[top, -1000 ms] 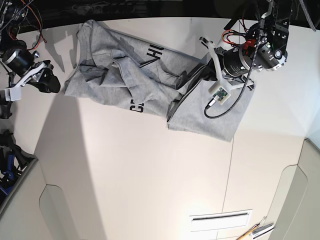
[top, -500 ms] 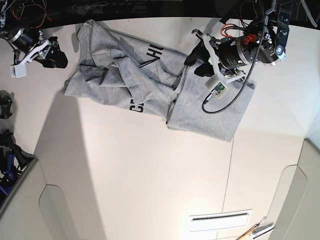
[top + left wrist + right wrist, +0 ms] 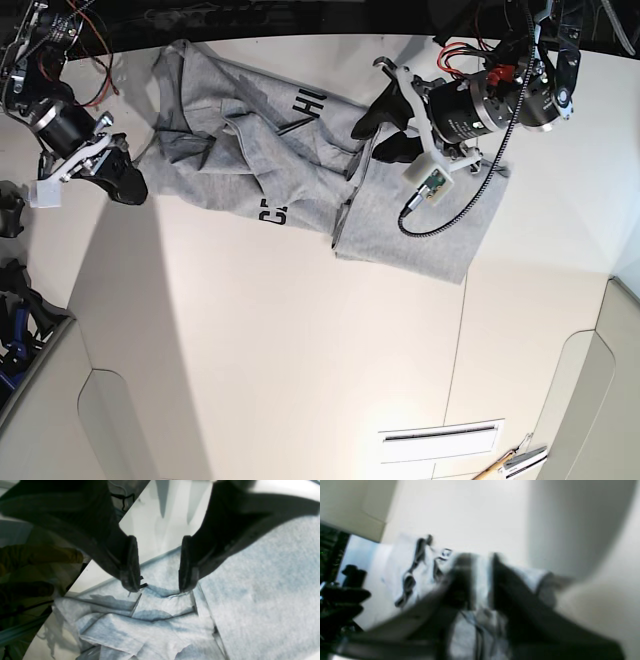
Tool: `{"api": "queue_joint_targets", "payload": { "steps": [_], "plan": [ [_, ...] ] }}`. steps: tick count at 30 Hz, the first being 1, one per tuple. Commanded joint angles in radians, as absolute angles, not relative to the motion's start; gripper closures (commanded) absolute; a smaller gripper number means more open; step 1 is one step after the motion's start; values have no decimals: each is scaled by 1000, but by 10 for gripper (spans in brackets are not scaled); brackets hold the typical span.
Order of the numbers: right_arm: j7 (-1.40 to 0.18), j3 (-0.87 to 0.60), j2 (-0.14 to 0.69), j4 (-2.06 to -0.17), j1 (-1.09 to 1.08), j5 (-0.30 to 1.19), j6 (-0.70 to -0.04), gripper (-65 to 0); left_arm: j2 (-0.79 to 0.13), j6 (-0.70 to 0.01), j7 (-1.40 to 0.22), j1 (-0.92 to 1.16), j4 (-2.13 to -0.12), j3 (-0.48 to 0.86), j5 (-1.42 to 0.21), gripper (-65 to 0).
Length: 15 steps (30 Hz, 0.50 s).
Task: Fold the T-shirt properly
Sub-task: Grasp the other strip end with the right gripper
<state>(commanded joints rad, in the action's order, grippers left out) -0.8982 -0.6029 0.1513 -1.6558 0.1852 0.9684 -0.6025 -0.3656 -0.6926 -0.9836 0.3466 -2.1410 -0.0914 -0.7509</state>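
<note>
The light grey T-shirt [image 3: 250,150] lies crumpled across the far part of the white table [image 3: 300,350], with black lettering [image 3: 310,103] showing on its folds. My left gripper [image 3: 378,128] hovers over the shirt's right-of-middle folds. In the left wrist view it [image 3: 158,587] is open and empty just above creased fabric [image 3: 250,580]. My right gripper [image 3: 125,180] is at the shirt's left edge. The right wrist view is blurred; its fingers [image 3: 480,580] stand apart with the shirt [image 3: 395,562] beyond them.
The left arm's black cable [image 3: 440,215] loops over the shirt's right panel. Dark equipment [image 3: 15,320] sits at the table's left edge. A slotted plate [image 3: 440,440] and a pencil-like tool [image 3: 510,462] lie near the front right.
My left gripper has moved left over the shirt toward its middle folds. My right gripper swung up to the far left corner, then came down to the shirt's left edge.
</note>
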Motion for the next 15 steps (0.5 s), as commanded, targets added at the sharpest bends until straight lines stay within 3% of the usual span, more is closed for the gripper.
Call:
{"api": "queue_joint_targets", "payload": {
  "steps": [6, 12, 15],
  "plan": [
    [-884, -453, 144, -1655, 178, 893, -607, 0, -366, -693, -962, 347, -2141, -91, -731, -290],
    [-830, -257, 144, -1600, 179, 672, -601, 0, -365, -693, -962, 347, -2141, -91, -732, -290],
    [-826, -235, 149, -1536, 179, 673, -599, 0, -365, -693, -962, 347, -2141, -91, -732, -290]
  ]
}}
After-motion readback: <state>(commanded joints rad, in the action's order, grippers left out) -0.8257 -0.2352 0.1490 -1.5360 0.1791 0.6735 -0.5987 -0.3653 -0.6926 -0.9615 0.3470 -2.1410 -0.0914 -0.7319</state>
